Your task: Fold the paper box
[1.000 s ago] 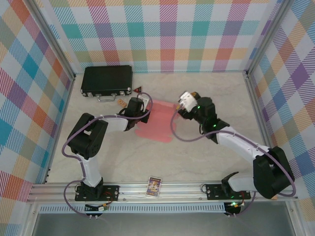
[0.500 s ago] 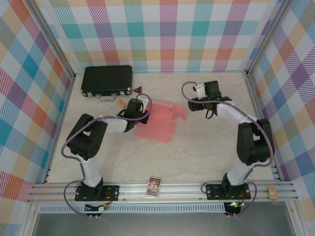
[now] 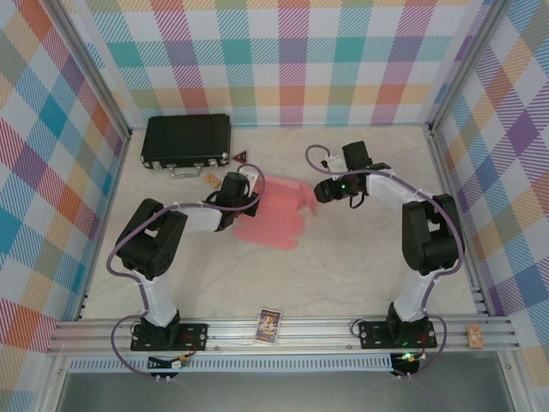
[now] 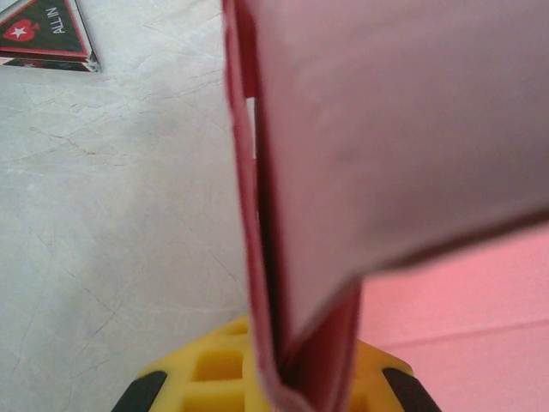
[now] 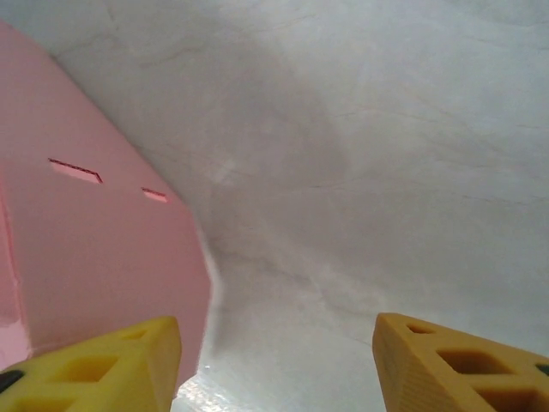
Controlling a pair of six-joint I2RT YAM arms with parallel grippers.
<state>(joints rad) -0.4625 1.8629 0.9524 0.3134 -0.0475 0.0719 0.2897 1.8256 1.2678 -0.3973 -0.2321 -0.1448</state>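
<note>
Presently, left claw [image 4: 290, 379] clamps the paper box [image 3: 271, 225] flap, right claw [image 5: 276, 365] stands wide, empty; a skewed push risks miscreasing.

Bare table [image 3: 360, 266] near and right of the paper box [image 3: 274, 219] gives open passage; black case [image 3: 186, 139] blocks the far-left corner, triangular card [image 3: 239, 156] and small tag [image 3: 211, 178] lie just beside it, left gripper [image 4: 273, 382] occupies the box's left edge.
</note>
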